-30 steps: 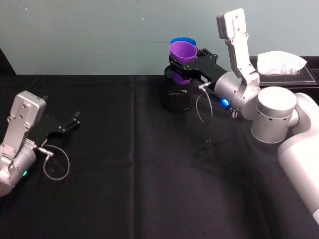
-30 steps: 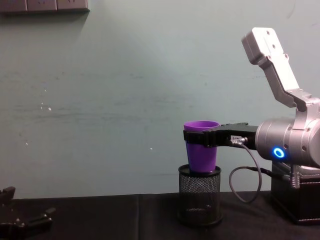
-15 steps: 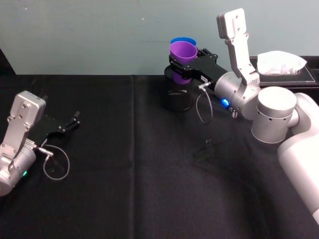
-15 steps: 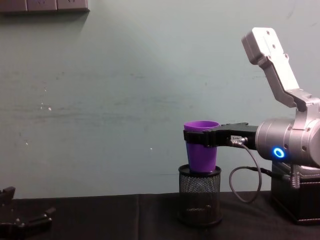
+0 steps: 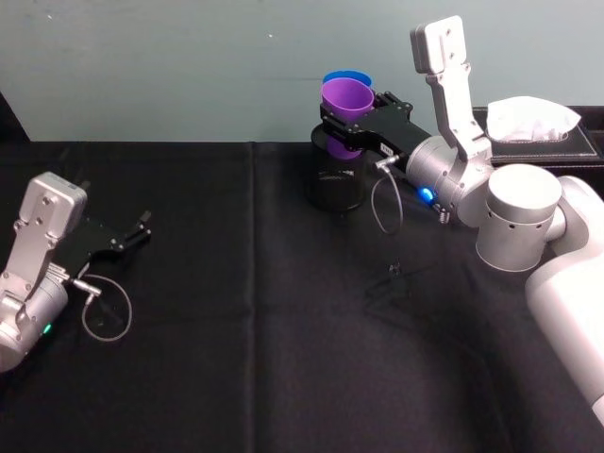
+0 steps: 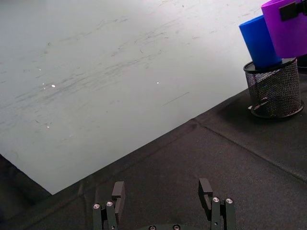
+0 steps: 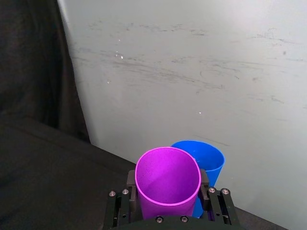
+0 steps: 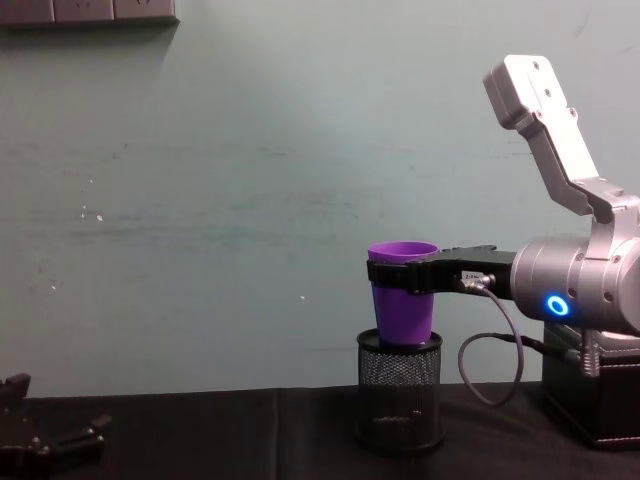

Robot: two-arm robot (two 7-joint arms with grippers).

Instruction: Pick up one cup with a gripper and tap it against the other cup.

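wall [image 8: 200,200]: pale grey-green, scuffed | table [image 5: 245,377]: black cloth | wall plates [image 8: 90,10]: white, high up

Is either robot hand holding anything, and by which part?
The right hand grips the purple cup by its sides just below the rim. The left hand is open, empty.

The pen pot [image 8: 400,405] is black wire mesh. Above the pot, the cup [image 5: 345,99] is plain purple; the other cup [image 6: 259,40], at the pot's rim, is plain bright blue. Under the pot, the cloth [image 5: 255,311] is black.
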